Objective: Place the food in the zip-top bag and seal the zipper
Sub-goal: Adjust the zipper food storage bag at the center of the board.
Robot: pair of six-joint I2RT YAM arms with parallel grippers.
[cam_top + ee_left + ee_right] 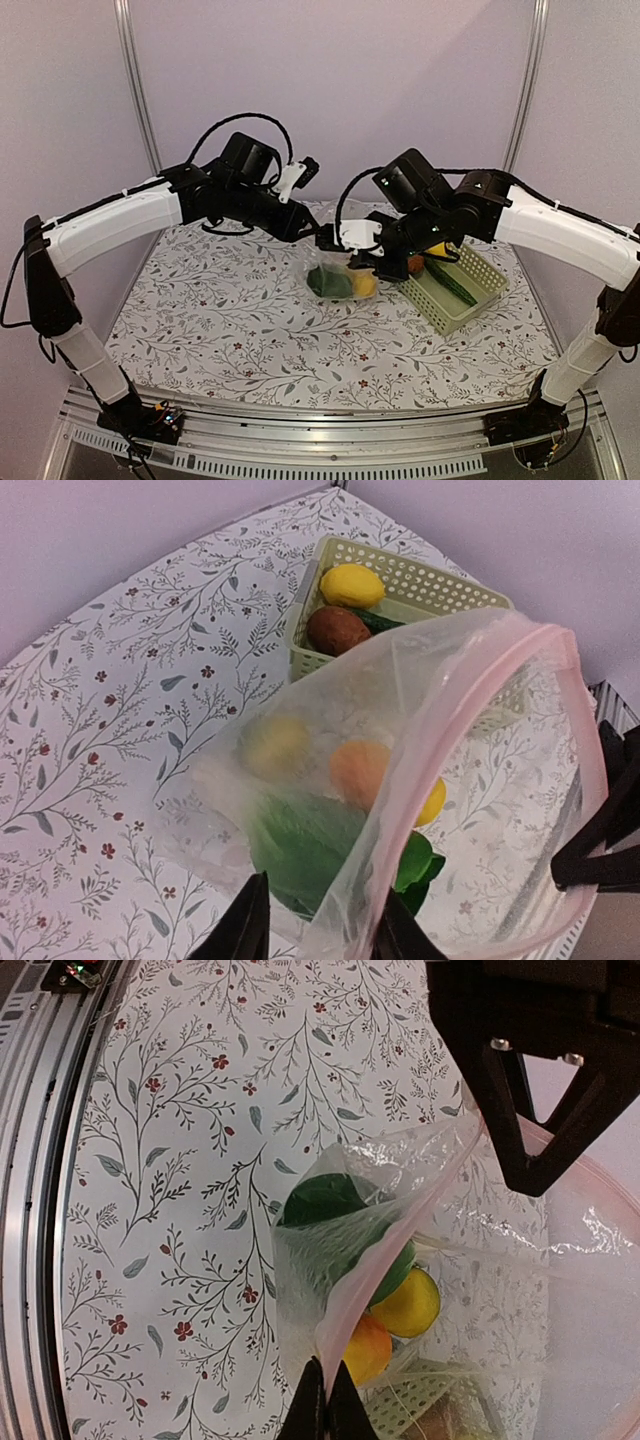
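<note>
The clear zip-top bag [338, 275] hangs between both grippers, its bottom on the table. Inside lie the leafy green vegetable [300, 845], an orange piece [360, 770] and a yellow fruit [432, 802]. The pink zipper [470, 710] rings the wide-open mouth. My right gripper [325, 1365] is shut on the zipper strip at one end. My left gripper [322, 900] has its jaws a little apart, with the zipper and bag wall running between them. A yellow fruit [352, 585], the reddish-brown one [337, 630] and the cucumber [380, 620] lie in the basket.
The pale green lattice basket [470, 305] stands right of the bag, close against it. The floral tablecloth [230, 320] covers the table. A metal rail [330, 440] runs along the near edge. The right gripper's black fingers [600, 825] show at the bag's far rim.
</note>
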